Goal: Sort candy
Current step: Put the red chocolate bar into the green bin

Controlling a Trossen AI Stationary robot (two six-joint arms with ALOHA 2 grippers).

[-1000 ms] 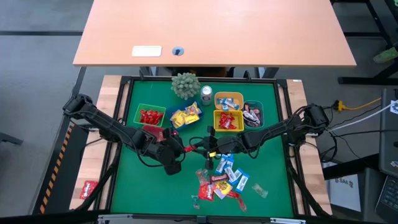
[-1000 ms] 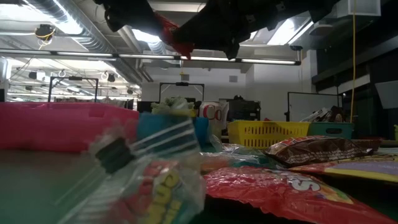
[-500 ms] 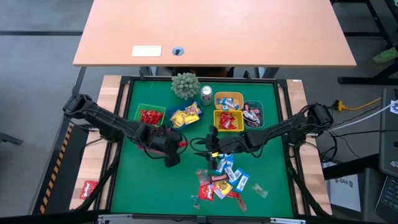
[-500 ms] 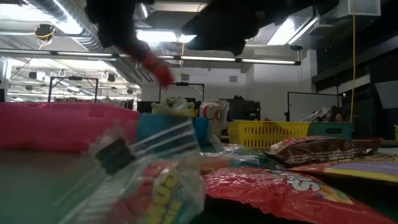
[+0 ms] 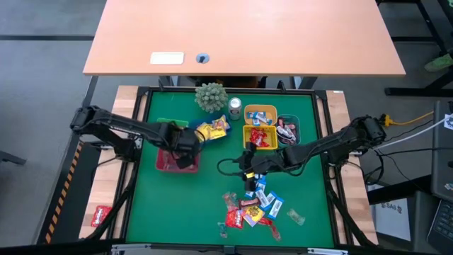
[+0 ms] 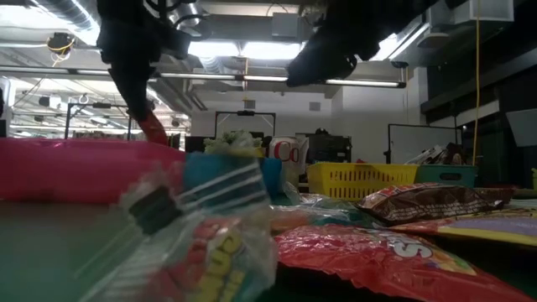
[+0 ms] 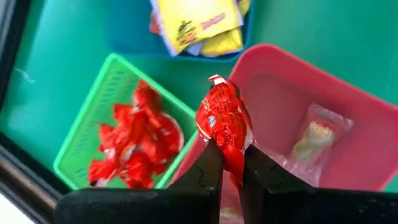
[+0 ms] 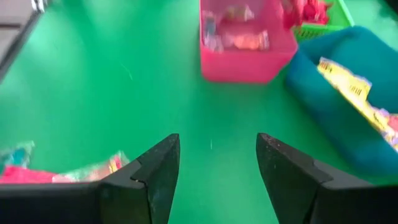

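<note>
My left gripper (image 5: 186,151) hangs over the far edge of the pink bin (image 5: 165,163), shut on a red candy (image 7: 224,121). Just beyond it stand a green bin (image 7: 74,149) of red candy and a blue bin (image 5: 212,132) of yellow candy. A heap of loose candy (image 5: 252,205) lies on the green mat near the front. My right gripper (image 5: 248,167) hovers open above the far end of that heap, with nothing between its fingers (image 8: 155,168). In the low view the red candy (image 6: 152,128) shows under my left gripper (image 6: 134,80). My left gripper pinches the red candy by one end (image 7: 231,163) between its two fingers. The fingers come steeply from above. The rest of the wrapper sticks out past the fingertips, lifted clear above the pink bin's rim.
A yellow bin (image 5: 260,137), an orange bin (image 5: 260,113) and a dark bin (image 5: 289,129) stand at the far right of the mat. A small plant (image 5: 211,97) and a silver can (image 5: 235,106) stand to the left of them. One red packet (image 5: 100,214) lies on the wooden edge, left.
My left gripper has carried the red candy from the middle of the mat toward the far left, to above the pink bin, and has tipped to point more steeply down. My right gripper has stayed near the heap.
</note>
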